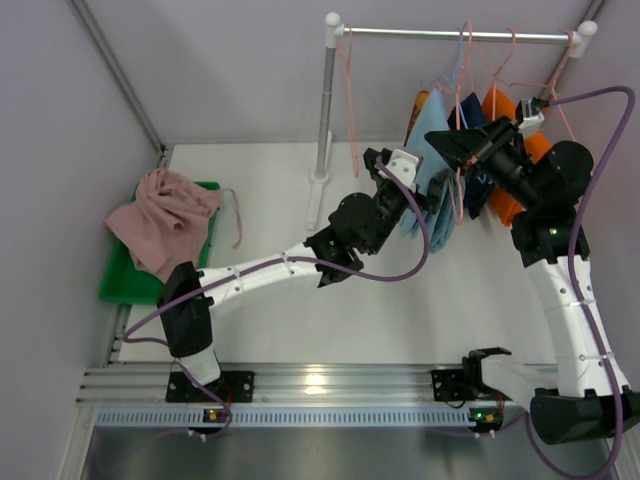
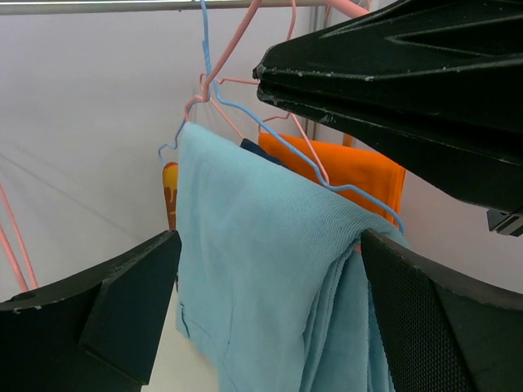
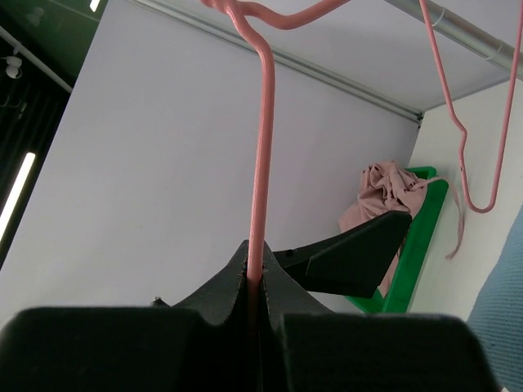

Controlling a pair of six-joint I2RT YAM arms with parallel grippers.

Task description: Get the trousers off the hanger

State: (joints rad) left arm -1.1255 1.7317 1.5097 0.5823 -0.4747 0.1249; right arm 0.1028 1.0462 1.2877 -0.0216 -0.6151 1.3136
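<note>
The light blue trousers (image 2: 245, 245), a soft fine-knit cloth folded double, hang over a thin pink wire hanger (image 2: 270, 135) on the metal rail (image 1: 450, 33) at the far right of the desk (image 1: 260, 190). The left hand (image 2: 270, 327) stands wide, its matt black fingers (image 2: 122, 318) on either side of the cloth, with bare space at the left finger. Behind the blue pair hang plain orange trousers (image 2: 359, 171), a navy pair (image 2: 260, 151) showing only an edge, and an orange patterned pair (image 2: 170, 192). The right hand (image 3: 255, 286) is clamped tight on the sloping arm of a pink wire hanger (image 3: 263, 147). The dusty pink trousers (image 1: 160, 220) lie crumpled in a green plastic tray (image 1: 120, 285) at the left of the desk, with a bare pink hanger (image 1: 352, 110) on the rail's left end
</note>
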